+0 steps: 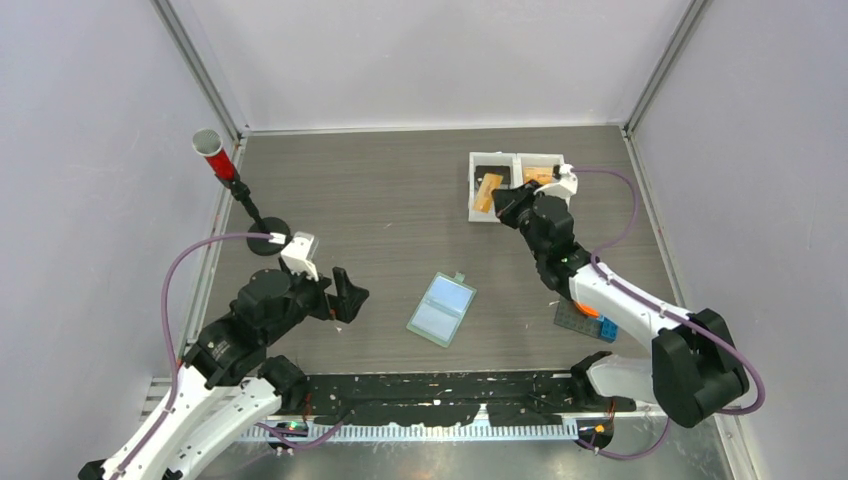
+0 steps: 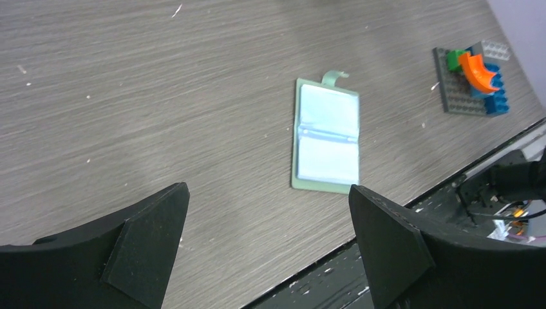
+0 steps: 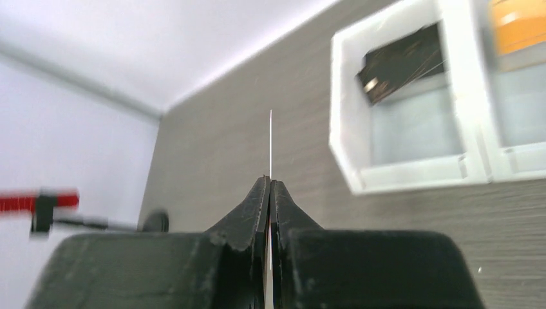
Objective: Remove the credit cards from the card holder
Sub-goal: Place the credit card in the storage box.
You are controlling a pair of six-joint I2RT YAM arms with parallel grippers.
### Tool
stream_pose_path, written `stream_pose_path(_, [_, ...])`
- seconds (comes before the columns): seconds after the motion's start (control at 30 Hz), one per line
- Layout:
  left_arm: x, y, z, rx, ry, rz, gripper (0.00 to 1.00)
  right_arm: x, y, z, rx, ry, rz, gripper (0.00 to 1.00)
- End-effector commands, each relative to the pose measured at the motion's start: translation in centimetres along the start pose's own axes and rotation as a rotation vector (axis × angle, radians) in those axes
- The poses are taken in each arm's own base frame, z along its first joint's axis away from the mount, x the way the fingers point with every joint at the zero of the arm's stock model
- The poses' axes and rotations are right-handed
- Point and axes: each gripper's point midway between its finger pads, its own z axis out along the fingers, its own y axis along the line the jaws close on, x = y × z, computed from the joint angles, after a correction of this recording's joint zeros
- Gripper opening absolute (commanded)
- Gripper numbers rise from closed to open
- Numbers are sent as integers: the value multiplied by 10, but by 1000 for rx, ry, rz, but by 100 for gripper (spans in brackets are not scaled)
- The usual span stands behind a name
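Nearest to the bases, the left gripper (image 2: 267, 193) hangs above the table (image 2: 161, 96) with its jaws spread fully and nothing between them. Just beyond it the holder (image 2: 326, 136) lies opened flat, pockets up and the snap tab at the far end. It is apart from both arms, and whether a pale card sits in a pocket cannot be told. To its right, near the table edge, are some bricks (image 2: 474, 82). Farther on, the right gripper (image 3: 270, 183) is closed tight on a card (image 3: 270, 141). The wrist view shows only its thin edge, so the colour is not sure there; the top view shows an orange-tan strip at the fingertips, probably this card. It is held by the left side of the white tray (image 3: 348, 135), whose left compartment has a black piece (image 3: 402, 61) and whose right one has an orange piece (image 3: 518, 22). The risks seem these: the grip takes only a small part of the card, so it may turn or slip in a quick move. If released too close to the wall, it may land on the rim or lean on the black piece and fall outside. The holder is light and nothing pins it, so a pull on any remaining card could drag or fold it.
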Motion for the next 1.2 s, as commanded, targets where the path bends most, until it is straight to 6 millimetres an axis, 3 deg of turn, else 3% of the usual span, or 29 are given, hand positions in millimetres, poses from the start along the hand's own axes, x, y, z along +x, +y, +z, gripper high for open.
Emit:
stream_pose_path(0.0, [0,10,-14,-45,14,39,99,-77,-36,5,213,-437,226,5])
stream_pose_path(0.2, [7,14,-27,-55,64,90,99,-92,-86,10,393,-645,390,5])
stream_pose_path(0.43, [13,14,-29,-39,61,99,99,-88,-127,38,486,-730,515,5])
stream_pose_path(0.63, [14,14,-31,-32,53,103,99,-98,-140,45,503,-804,584,5])
stream_pose_path(0.93, [13,14,-33,-24,40,99,99,-95,-153,66,550,-800,598,5])
stream_pose_path(1.17, [14,14,-34,-26,41,95,99,-97,-166,70,610,-835,628,5])
